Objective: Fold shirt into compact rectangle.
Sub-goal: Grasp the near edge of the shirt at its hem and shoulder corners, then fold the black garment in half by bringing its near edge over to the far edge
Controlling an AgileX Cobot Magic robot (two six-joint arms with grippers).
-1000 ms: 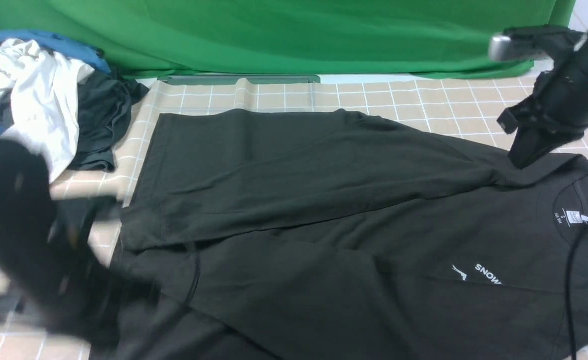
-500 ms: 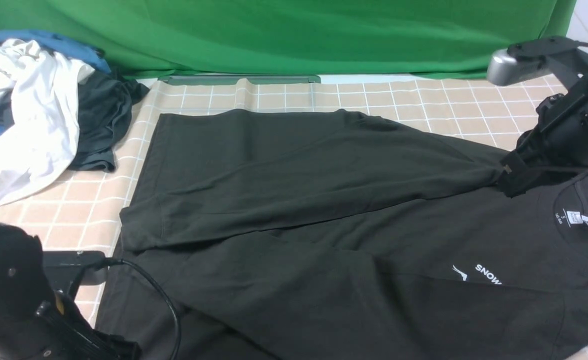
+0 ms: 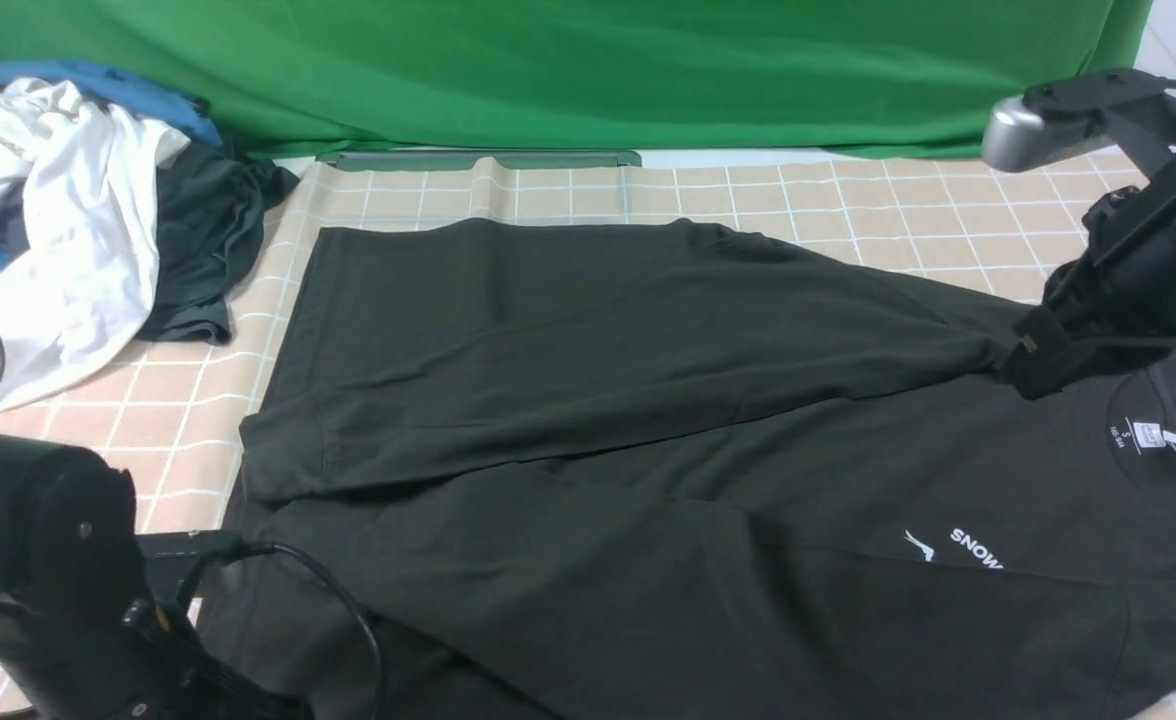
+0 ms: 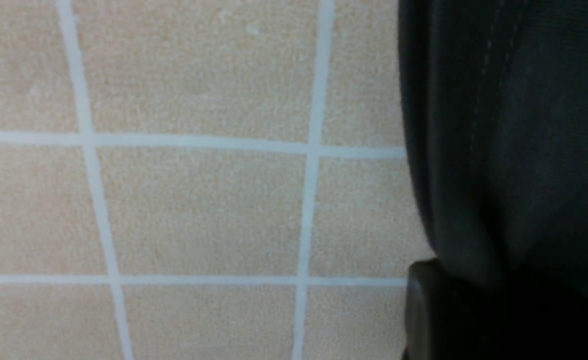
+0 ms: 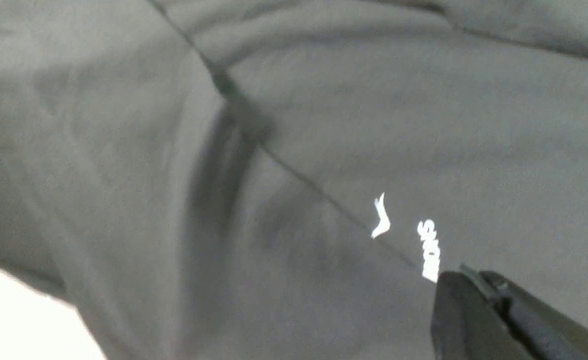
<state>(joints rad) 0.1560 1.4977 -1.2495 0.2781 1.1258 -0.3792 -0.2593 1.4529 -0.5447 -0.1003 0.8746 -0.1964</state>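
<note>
black shirt lies spread on the checked cloth, far half flopped over toward me. right claw is shut and empty above the shirt by the collar. left claw sits at the hem edge, can't tell if it's gripping.

Left arm, a blur over the left hem of the large black cotton T-shirt one second earlier, is settling low beside it; right gripper, shut and empty above the shirt, has risen slightly and moved toward the front camera.
</note>
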